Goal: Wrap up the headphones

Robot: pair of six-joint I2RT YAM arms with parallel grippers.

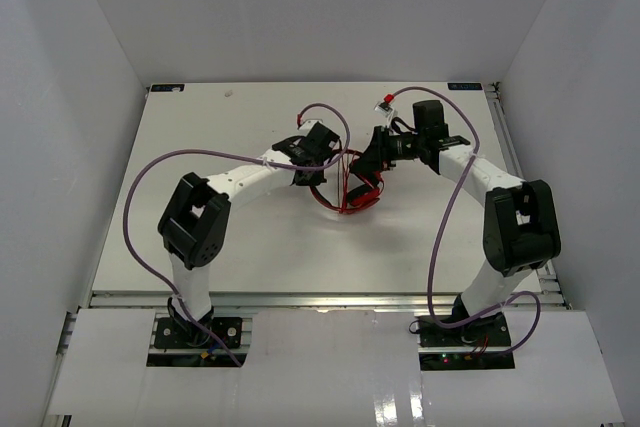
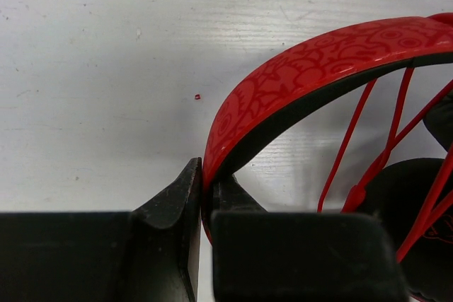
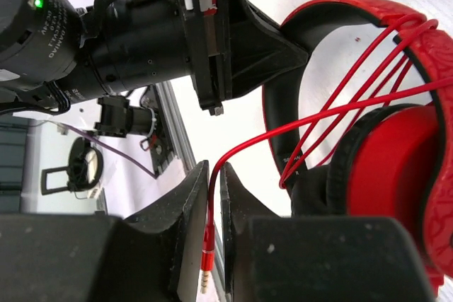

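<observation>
The red headphones [image 1: 352,192] are held above the middle of the white table between my two arms. My left gripper [image 2: 204,182] is shut on the red headband [image 2: 304,68]; it also shows in the top view [image 1: 322,159]. My right gripper [image 3: 214,182] is slightly open around the thin red cable [image 3: 283,132] just above its small plug [image 3: 207,259]; in the top view it is at the right of the headphones [image 1: 372,162]. Several cable strands cross the headband arch to the black-padded ear cup [image 3: 396,167].
The left arm's wrist and camera [image 3: 141,33] sit close in front of my right gripper. Purple robot cables [image 1: 140,187] loop beside each arm. The table's right rail [image 1: 505,132] and white walls enclose the space.
</observation>
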